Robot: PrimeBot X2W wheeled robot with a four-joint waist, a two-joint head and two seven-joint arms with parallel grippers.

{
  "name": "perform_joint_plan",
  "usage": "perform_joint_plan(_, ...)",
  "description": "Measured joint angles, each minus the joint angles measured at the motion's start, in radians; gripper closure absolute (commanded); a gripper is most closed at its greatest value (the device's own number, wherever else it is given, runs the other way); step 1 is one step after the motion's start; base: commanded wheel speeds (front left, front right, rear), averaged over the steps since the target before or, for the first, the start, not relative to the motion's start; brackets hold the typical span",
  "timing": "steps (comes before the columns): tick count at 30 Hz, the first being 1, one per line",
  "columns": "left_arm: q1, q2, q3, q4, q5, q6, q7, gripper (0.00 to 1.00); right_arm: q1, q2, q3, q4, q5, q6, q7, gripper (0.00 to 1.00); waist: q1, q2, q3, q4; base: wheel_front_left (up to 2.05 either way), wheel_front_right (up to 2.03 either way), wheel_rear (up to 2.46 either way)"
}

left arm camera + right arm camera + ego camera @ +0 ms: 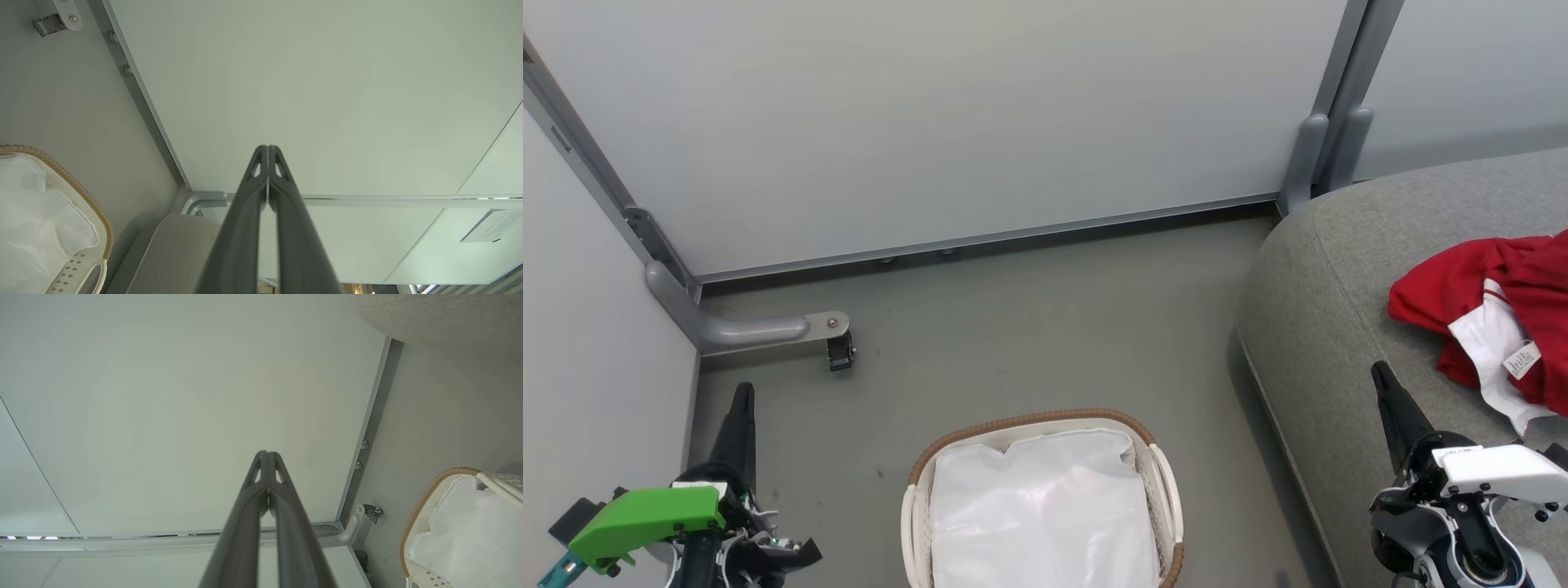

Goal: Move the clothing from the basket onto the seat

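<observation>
Head view: the red fabric sports clothing with white panels (1486, 286) lies on the large grey upholstered seat (1323, 269), well apart from the oval white perforated basket with a brown woven rim (1029, 421). A plain white liner sheet (1045, 506) covers the basket's inside. The left gripper (742, 400) and right gripper (1382, 382) each press their 2 fingers together, empty. The right one is near the garment and could, I judge, snag it and drag it off. A white tag (1523, 359) is too small to read.

Left wrist view: jaws closed on nothing. A reach into the basket risks grabbing the liner. A wall notice (492, 225) is illegible.

Right wrist view: jaws closed, empty.
</observation>
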Motion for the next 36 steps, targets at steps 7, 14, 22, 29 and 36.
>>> perform_joint_plan(7, -0.002, 0.0, 0.0, 0.0, 0.0, -0.001, 0.0, 1.0, 0.0, 0.0, 0.0, 0.0, 0.0, 0.0, 0.0, 1.0, 0.0001, 0.0, 0.0, 0.0, 0.0, 0.0, 0.0)
perform_joint_plan(14, -0.002, 0.0, 0.0, -0.001, 0.0, -0.001, 0.0, 1.0, 0.0, 0.0, 0.0, 0.0, 0.0, 0.0, 0.0, 1.0, 0.0, 0.0, 0.0, 0.0, 0.0, 0.0, 0.0)
perform_joint_plan(22, -0.002, 0.0, 0.0, -0.001, 0.0, -0.001, 0.0, 1.0, 0.0, 0.0, 0.0, 0.0, 0.0, 0.0, 0.0, 1.0, 0.0001, 0.0, 0.0, 0.0, 0.0, 0.0, 0.0)
perform_joint_plan(29, -0.002, 0.0, 0.0, -0.001, 0.0, -0.001, 0.0, 1.0, 0.0, 0.0, 0.0, 0.0, 0.0, 0.0, 0.0, 1.0, 0.0, 0.0, 0.0, 0.0, 0.0, 0.0, 0.0)
perform_joint_plan(36, -0.002, 0.0, 0.0, -0.001, 0.0, -0.001, 0.0, 1.0, 0.0, 0.0, 0.0, 0.0, 0.0, 0.0, 0.0, 1.0, 0.0, 0.0, 0.0, 0.0, 0.0, 0.0, 0.0)
